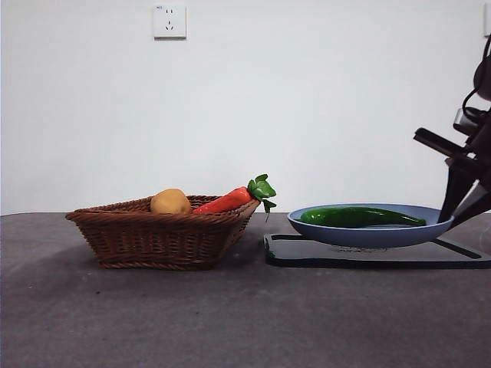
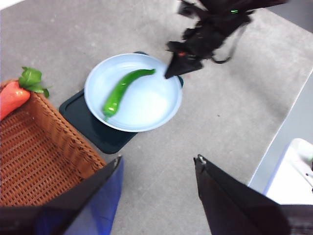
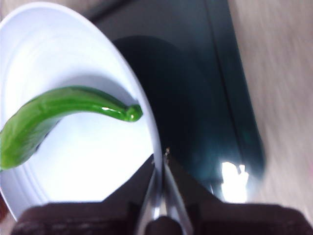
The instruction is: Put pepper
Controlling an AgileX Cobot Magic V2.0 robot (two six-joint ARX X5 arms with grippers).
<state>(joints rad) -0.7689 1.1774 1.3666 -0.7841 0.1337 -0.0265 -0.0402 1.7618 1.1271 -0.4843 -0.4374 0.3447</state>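
The pepper (image 1: 359, 217) lies flat in the blue plate (image 1: 314, 227), which is held just above a dark tray (image 1: 307, 254) just beside the wicker basket (image 1: 153, 234) with its potato (image 1: 170, 202) and carrot (image 1: 227, 201). The right gripper (image 3: 160, 155) is down at the plate's edge, jaws pressed together with the rim running between them, so it looks clamped on the plate, not the pepper. The left gripper (image 2: 159, 164) hangs above the table, jaws half open. That pepper looks light, firm and glossy, probably slick, and curved, so a hold across the thicker middle should beat the tapering tip.
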